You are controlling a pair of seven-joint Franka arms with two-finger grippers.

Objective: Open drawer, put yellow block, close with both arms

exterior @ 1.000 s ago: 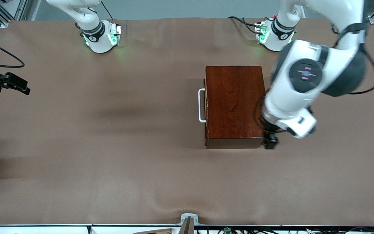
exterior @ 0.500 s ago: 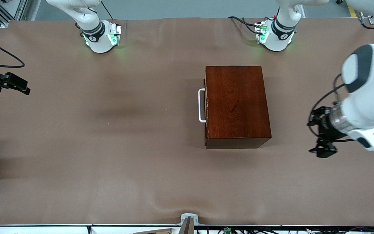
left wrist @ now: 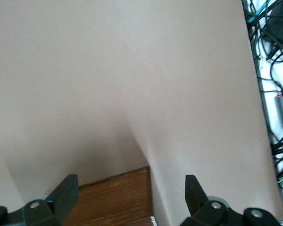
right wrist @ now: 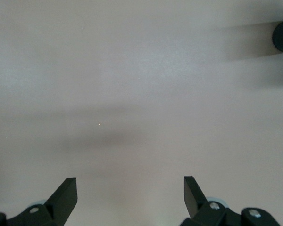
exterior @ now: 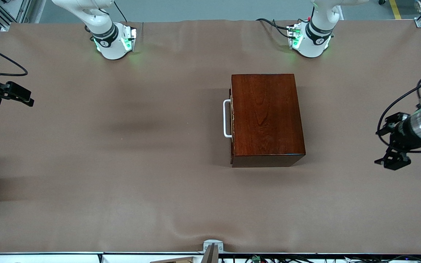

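Two grippers hung with their jaws spread wide and nothing between them. The left gripper (exterior: 387, 146) hovered over the tabletop's edge at the left arm's end, its fingers (left wrist: 66, 195) framing bare brown cover (left wrist: 132, 84) and one corner of the wooden box (left wrist: 115, 202). The right gripper (exterior: 16, 95) hovered at the opposite edge of the tabletop, at the right arm's end — its fingers (right wrist: 66, 193) showed only plain cover beneath them.

The box (exterior: 265, 117) stood between the middle of the tabletop and the left arm's base (exterior: 311, 38), well apart from both grippers. Its drawer (exterior: 231, 117) was pushed in flush, and the white handle (exterior: 226, 118) faced the right arm's end of the table. The yellow block could not be seen in any view. The right arm's base (exterior: 113, 40) sat at the tabletop's edge farthest from the front camera.
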